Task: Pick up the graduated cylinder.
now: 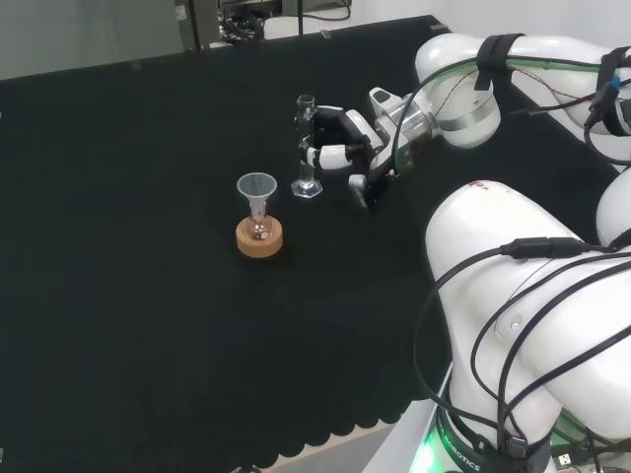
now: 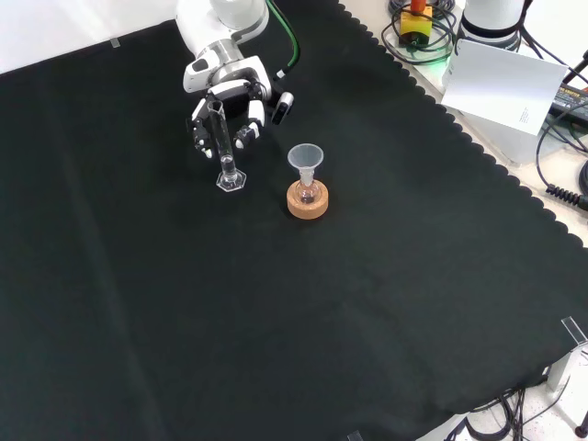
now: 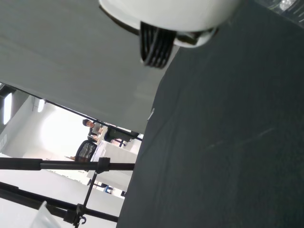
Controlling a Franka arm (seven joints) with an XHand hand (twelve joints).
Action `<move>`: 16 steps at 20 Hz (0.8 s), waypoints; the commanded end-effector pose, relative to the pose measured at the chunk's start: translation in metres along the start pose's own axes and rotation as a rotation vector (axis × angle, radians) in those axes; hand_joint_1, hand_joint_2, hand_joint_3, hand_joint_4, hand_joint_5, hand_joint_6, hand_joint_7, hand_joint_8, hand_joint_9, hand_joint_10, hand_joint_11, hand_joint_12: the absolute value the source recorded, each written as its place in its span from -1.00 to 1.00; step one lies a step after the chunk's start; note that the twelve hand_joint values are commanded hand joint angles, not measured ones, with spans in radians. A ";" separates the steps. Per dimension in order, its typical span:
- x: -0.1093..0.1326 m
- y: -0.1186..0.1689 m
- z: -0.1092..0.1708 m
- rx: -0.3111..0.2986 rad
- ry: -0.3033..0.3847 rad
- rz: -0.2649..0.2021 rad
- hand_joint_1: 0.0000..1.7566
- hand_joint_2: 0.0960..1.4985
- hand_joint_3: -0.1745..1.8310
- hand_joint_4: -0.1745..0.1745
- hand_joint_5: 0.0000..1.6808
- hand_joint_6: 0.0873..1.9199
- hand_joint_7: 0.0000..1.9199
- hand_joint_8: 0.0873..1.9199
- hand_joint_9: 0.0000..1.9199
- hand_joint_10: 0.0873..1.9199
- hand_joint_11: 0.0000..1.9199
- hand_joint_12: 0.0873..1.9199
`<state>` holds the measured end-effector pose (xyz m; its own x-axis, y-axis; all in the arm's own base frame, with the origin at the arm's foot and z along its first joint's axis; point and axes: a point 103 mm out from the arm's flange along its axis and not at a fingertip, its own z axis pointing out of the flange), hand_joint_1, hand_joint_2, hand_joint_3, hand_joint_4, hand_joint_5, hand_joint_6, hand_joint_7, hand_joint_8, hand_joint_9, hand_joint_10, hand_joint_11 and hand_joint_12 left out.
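The black and white hand (image 2: 231, 106), fingers curled apparently around the tall clear glass graduated cylinder (image 2: 224, 147), which stands at ten o'clock from the cork-ringed funnel flask (image 2: 307, 182); a partial wrap could tip it.

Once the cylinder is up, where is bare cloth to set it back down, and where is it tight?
Front view: wide bare cloth lies below and right of the cork stand with its funnel, and left of the graduated cylinder. It is crowded where the hand curls near the cylinder, with the stand close beside it.
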<state>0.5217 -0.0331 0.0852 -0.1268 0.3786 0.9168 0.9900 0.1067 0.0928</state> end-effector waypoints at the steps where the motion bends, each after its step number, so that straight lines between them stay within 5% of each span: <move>1: -0.001 -0.001 0.001 0.008 0.007 0.000 0.42 -0.23 -0.05 -0.03 -0.14 -0.26 -0.26 -0.43 0.01 -0.68 -0.21 0.10; 16: -0.006 0.001 0.002 0.017 0.012 0.009 0.40 -0.18 -0.07 -0.01 -0.11 -0.27 -0.25 -0.45 0.03 -0.71 -0.18 0.08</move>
<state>0.5236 -0.0340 0.0812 -0.1163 0.3688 0.9222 0.9899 0.1193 0.0771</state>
